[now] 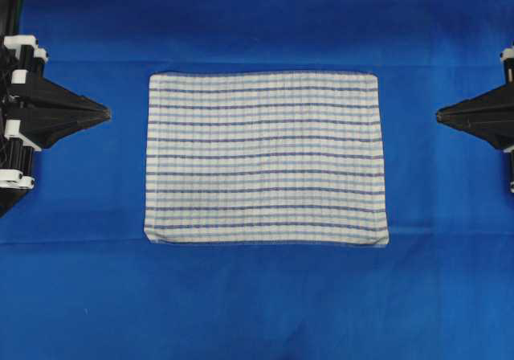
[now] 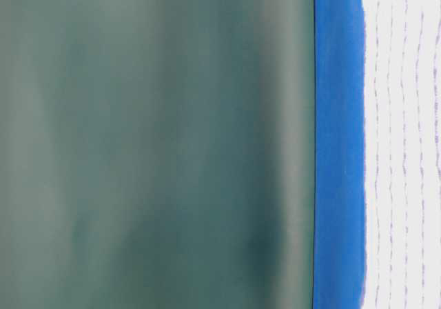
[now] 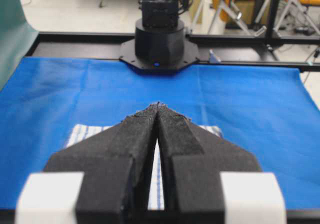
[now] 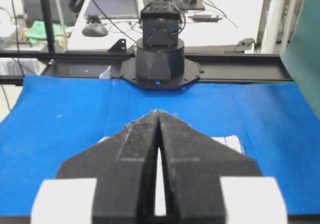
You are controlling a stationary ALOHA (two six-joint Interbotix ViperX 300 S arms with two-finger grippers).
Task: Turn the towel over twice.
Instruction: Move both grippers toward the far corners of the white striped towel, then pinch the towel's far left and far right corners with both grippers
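Lay flat and fully spread in the middle of the table: the towel (image 1: pixel 265 157), white with thin dark-blue and light-blue stripes running across, hemmed edges squared, no fold or lifted corner visible from overhead. Rested on a plain blue sheet (image 1: pixel 265 312) that covered the table on every side of it. Flanked by the left gripper (image 1: pixel 106 114) at one short edge and the right gripper (image 1: pixel 438 116) at the other, each pointed inward, each a little apart from the cloth and touching nothing. Seen from the left wrist camera with the black foam pads pressed together at the tips, nothing between them, a strip of striped towel (image 3: pixel 85 132) showing beneath and beyond. Seen likewise from the right wrist camera: right gripper (image 4: pixel 159 112) drawn together to a point, nothing pinched, towel corner (image 4: pixel 232 143) just past it. Stood beyond the sheet's far edge in each wrist view: the opposite arm's black base (image 3: pixel 159 44), mounted on a dark frame rail. Hung behind the table in the table-level view: a dull green backdrop (image 2: pixel 151 143). Cluttered farther off with lab desks, cables and stands, well away from the towel.
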